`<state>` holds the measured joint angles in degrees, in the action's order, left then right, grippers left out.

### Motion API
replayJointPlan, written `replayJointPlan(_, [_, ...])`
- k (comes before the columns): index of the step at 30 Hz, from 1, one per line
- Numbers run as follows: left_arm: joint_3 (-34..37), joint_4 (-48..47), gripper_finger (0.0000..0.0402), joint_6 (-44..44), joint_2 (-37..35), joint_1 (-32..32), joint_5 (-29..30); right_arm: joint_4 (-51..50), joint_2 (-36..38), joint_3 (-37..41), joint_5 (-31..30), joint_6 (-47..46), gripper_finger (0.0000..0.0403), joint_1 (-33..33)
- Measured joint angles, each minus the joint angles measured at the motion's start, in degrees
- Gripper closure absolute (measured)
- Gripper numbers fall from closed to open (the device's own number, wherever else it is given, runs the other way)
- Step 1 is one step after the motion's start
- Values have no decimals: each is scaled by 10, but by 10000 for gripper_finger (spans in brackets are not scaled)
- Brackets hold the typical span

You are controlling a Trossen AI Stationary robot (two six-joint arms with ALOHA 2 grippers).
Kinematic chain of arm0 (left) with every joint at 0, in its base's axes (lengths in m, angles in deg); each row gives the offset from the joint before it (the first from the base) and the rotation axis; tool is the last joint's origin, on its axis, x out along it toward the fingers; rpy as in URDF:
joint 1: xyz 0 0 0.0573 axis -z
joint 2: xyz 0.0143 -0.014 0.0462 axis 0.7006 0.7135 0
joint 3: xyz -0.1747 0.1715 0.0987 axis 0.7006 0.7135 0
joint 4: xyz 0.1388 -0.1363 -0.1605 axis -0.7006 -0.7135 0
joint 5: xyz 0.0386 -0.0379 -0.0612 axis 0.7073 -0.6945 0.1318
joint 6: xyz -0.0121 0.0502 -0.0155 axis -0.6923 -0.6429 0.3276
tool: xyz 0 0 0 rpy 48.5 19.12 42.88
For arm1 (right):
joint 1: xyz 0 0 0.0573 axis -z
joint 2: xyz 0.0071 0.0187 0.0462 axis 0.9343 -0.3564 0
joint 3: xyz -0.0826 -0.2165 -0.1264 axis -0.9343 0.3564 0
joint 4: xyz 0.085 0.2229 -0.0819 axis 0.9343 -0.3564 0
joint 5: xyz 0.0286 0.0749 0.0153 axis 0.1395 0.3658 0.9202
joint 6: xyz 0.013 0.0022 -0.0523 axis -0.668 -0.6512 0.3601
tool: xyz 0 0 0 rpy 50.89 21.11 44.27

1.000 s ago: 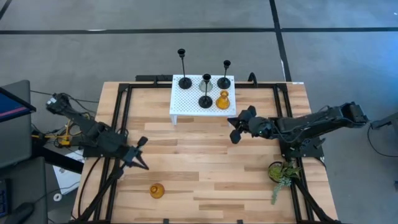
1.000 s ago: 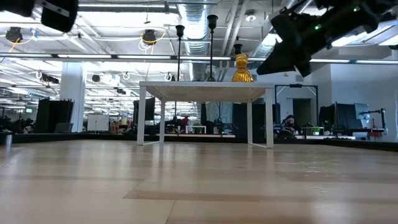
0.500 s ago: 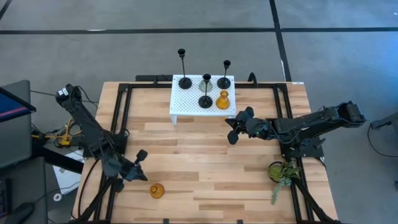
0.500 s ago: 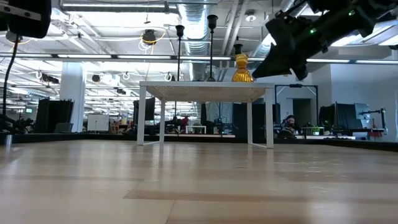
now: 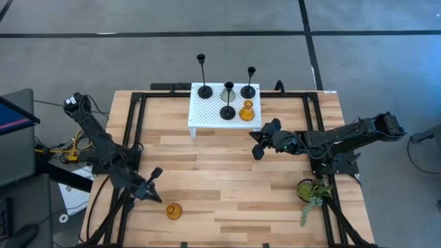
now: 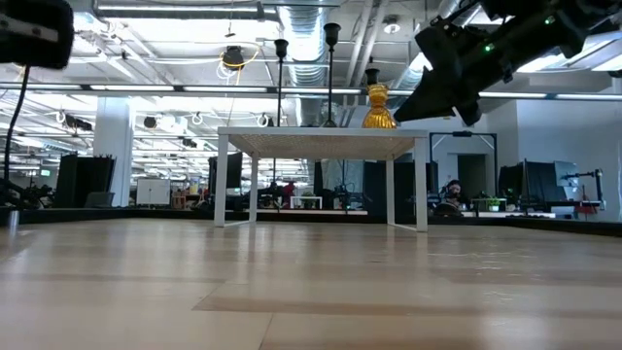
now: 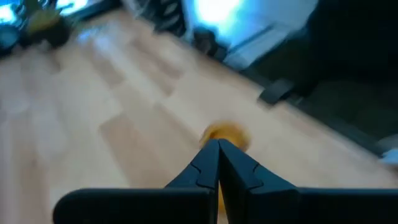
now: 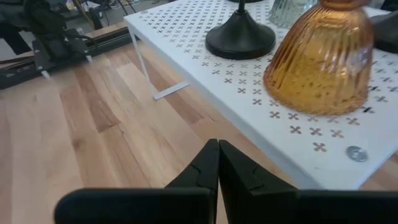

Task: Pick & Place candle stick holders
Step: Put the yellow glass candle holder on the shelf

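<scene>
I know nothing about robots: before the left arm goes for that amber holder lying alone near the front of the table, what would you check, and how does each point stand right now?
1. Left hand empty: ok, fingers shut on nothing.
2. Fingers open enough to take the amber holder: not ok, they are shut.
3. Left hand lined up with the holder: ok, the left wrist view shows it just past the fingertips.
4. Bare wood around the holder: ok, nothing close by.
5. Right hand out of the way: ok, it is shut beside the white stand, far from the holder.
6. Free spot on the stand: ok, part of its top is bare.
</scene>
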<state>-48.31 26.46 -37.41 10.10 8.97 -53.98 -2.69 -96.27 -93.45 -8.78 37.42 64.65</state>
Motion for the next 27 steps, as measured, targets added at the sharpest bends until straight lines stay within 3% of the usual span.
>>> replayJointPlan(5, [0,7,396,-1,-17,0,-78,-1,0,0,6,-10,402,0])
replayJointPlan(15, [82,46,395,27,-1,-13,-58,-1,0,0,6,-11,402,0])
replayJointPlan(27, [119,63,394,14,-1,-21,-56,-1,0,0,6,-11,402,0])
